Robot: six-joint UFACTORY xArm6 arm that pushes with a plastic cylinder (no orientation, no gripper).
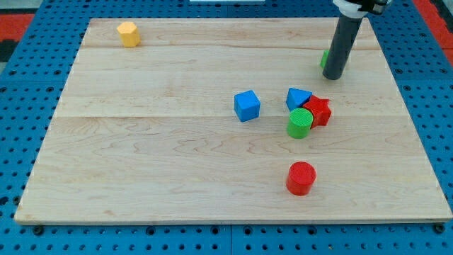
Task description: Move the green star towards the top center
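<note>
Camera view shows my tip (333,76) in the upper right, just beside the mostly hidden green star (324,59); it grips nothing, and the push toward top center remains.

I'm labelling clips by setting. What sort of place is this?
Probably a robotics lab bench: a wooden board lies on a blue perforated base, scattered with small plastic blocks such as a blue cube, and my tip rests on the board.

Blue cube (247,105) sits mid-frame on the desk (156,156); blue triangle (297,97), red block (320,111) and green cylinder (300,122) bunch up right of it, green star (324,59) upper right.
</note>
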